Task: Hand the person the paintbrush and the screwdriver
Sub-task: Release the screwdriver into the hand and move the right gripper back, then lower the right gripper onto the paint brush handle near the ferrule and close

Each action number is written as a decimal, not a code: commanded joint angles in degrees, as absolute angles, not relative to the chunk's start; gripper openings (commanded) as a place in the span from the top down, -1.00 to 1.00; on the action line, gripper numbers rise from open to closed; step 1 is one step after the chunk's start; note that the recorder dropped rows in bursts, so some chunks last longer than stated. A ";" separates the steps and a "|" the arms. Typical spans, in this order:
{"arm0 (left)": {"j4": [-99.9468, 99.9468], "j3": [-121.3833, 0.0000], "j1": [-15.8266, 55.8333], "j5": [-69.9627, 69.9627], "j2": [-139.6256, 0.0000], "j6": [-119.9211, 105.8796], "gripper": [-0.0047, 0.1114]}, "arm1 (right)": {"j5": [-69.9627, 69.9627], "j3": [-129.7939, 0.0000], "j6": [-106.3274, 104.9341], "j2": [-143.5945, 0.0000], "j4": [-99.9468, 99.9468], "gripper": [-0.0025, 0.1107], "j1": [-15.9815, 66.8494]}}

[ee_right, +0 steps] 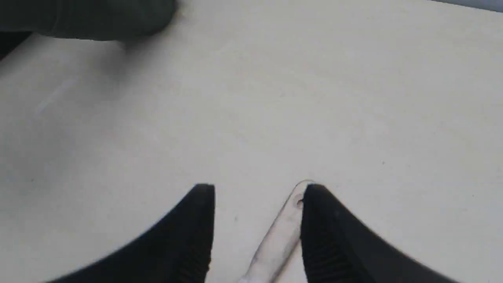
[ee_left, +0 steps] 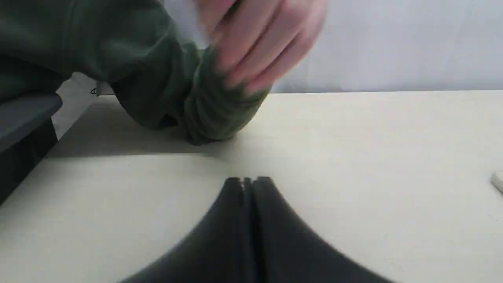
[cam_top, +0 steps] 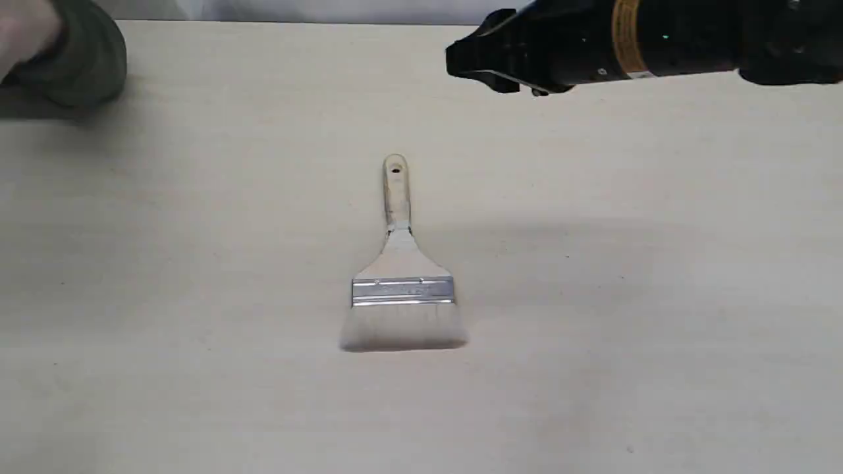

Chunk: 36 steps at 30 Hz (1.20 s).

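**Brush handle points toward the right arm: right pincer is the nearer**

Object: wide flat paintbrush with pale bristles, shiny metal ferrule and light wooden handle [cam_top: 402, 263]. It lies flat in the middle of the pale beige tabletop [cam_top: 658, 296]. In the exterior view its long axis runs near-to-far, bristles toward the camera and the holed handle end toward the far edge.

Nearest tool: the right gripper [cam_top: 454, 62], black and two-fingered, hangs above the table beyond the handle end and off to its right, not touching. In the right wrist view its fingers [ee_right: 326, 228] stand apart with nothing held. The handle tip shows in the gap, hard by one finger rather than centred, and slanted to the gap.

Judgement: a small sideways shift and a wrist turn look necessary so the jaws straddle the handle across its width before closing.

Other arm: the left gripper [ee_left: 247, 181], also black, has its fingers pressed together and holds nothing. It does not show in the exterior view.

Receiver: the person, a blurred bare hand in a dark green sleeve [ee_left: 259, 43], is at the far left corner, well apart from the brush.

The small slim screwdriver is not visible in any view.
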<state>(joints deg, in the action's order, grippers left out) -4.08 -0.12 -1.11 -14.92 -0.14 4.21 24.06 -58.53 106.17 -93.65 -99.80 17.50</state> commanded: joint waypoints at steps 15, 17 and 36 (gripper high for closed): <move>-3.82 0.00 -0.64 -14.42 0.00 4.32 0.92 | 41.93 -52.99 110.24 -82.45 -99.95 0.32 17.42; -3.82 0.00 -0.64 -14.42 0.00 4.32 0.92 | 38.58 -52.99 110.62 -82.45 -99.95 0.42 17.52; -3.95 0.00 -0.64 -14.18 0.00 4.32 0.92 | 1.90 -52.99 105.67 -84.88 -99.95 0.51 34.10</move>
